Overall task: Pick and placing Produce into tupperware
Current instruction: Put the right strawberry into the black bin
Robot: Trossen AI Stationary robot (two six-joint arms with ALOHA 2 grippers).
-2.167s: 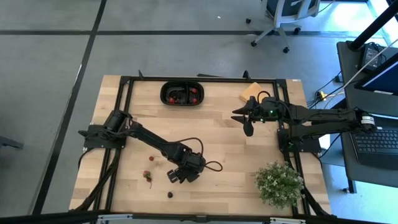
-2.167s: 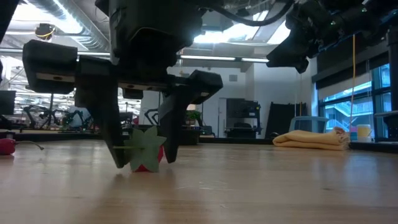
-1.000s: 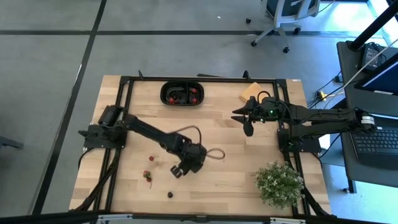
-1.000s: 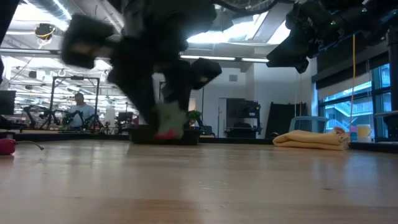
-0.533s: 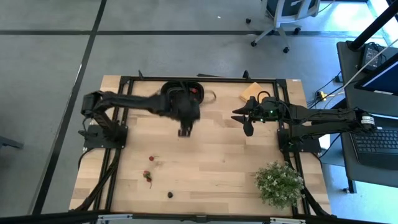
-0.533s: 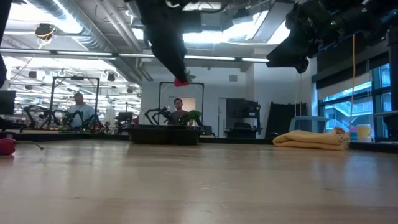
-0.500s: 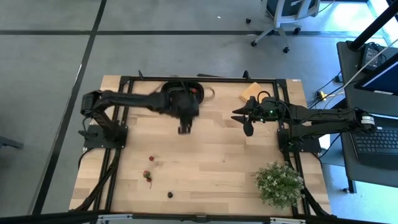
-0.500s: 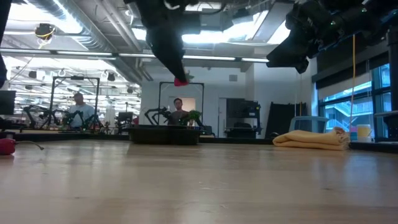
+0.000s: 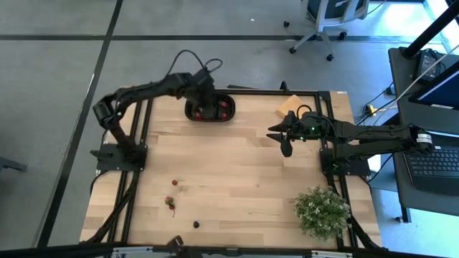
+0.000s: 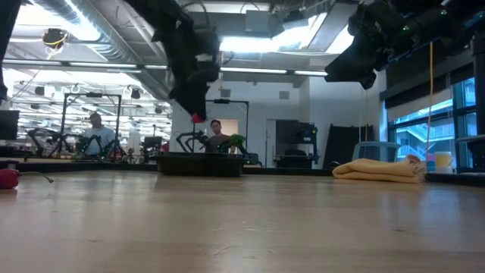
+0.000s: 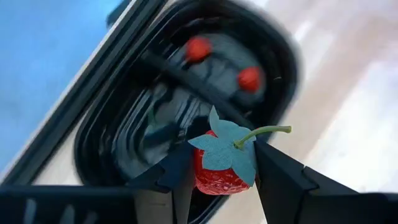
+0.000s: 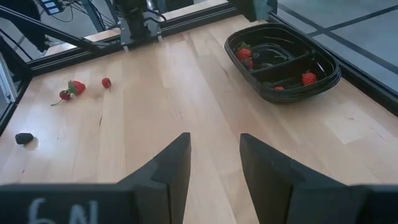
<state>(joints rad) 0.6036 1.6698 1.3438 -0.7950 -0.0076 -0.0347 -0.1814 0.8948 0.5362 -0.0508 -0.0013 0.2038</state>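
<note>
One strawberry (image 11: 219,163), glossy red with a flat green paper-like cap and a thin curled stem, is pinched between the dark fingers of the left gripper (image 11: 221,177), which hangs directly above the tupperware (image 9: 191,109) at the far edge of the wooden table (image 9: 244,179). The coming drop seems to depend on that vertical line: in the left wrist view the berry sits over the container's larger compartment, on the near side of the dividing ridge, with two red pieces (image 11: 197,47) lying beyond it. The shallow, shiny black oval lies with its long axis along the table's far edge (rounded ends, smooth moulded walls). The left arm is plainly the closer one. The right gripper (image 9: 285,134) waits raised near the table's right edge, just beside a tan pad (image 9: 289,106), its fingers apart and empty. Several small fruits (image 9: 171,203) lie near the table's near-left corner, well apart from the container.
</note>
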